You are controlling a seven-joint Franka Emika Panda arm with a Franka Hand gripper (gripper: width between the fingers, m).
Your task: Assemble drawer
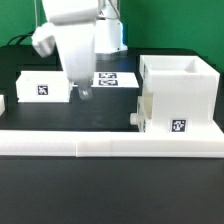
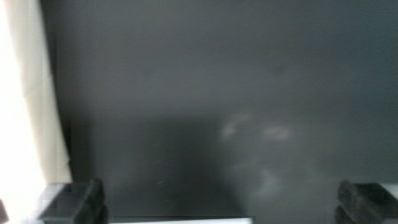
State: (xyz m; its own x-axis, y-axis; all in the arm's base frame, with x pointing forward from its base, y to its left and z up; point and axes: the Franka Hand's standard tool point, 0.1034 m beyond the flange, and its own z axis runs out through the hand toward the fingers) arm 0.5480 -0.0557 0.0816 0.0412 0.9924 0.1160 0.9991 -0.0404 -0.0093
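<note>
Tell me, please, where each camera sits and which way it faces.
Exterior view: off the arm, low before the white rail, facing across the black table at the tray, the shell and the marker board; the arm and end effector show.
Wrist view: on the wrist, facing down at the table; only the open end effector's fingertips show.
Shared: the table and the end effector.
</note>
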